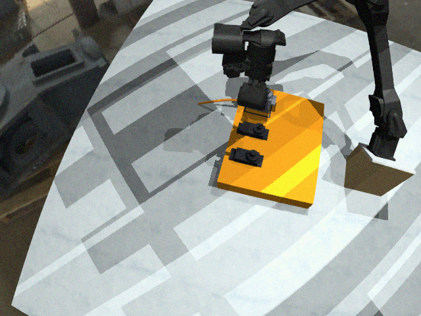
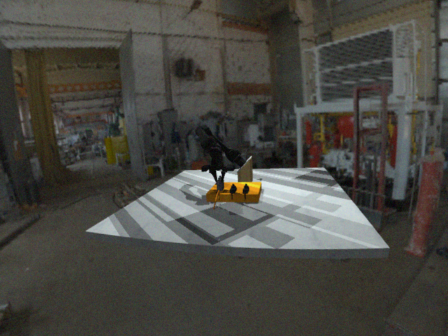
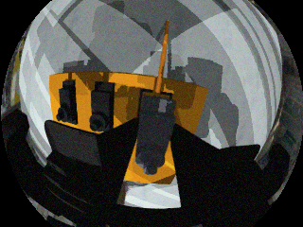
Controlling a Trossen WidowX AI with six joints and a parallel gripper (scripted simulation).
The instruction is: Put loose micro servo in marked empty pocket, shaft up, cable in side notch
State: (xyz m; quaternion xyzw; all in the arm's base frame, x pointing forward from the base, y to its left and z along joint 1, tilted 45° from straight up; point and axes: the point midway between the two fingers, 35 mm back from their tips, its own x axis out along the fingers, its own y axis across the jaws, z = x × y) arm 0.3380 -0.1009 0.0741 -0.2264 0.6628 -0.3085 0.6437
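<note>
Orange and flat-topped, the deck point(image 1: 292, 159) lies on the grey-patterned bench point(image 1: 135, 237), and the end effector point(image 1: 255, 102) hangs over its far left corner, clamped on the loose micro servo point(image 3: 154, 131). In the wrist view the dark servo body sits between the fingers, directly above the marked empty pocket point(image 1: 257, 112), whose thin outline shows just under the tool in the top view. Whether the body has begun to enter the pocket cannot be told from these views.

By my judgement the servo is light and rigid, a small plastic block that will not yield under the clamp, though its smooth sides could slip if the hold is shallow. Its two flat long sides are the sensible place to hold it, leaving the mounting ears and the shaft end free. The ears look thin, so a tilted descent could catch one on the pocket edge and leave the body cocked. Its orange cable point(image 1: 217, 101) is the only soft part; it trails out to the left past the deck edge and needs steering into the side notch.

Counted: three servos in all, one held and two seated ones point(image 1: 252, 130) point(image 1: 246, 157) in a row along the left side of the deck; one open pocket; one deck; one arm, standing on one brown pedestal point(image 1: 356, 184) to the right.
</note>
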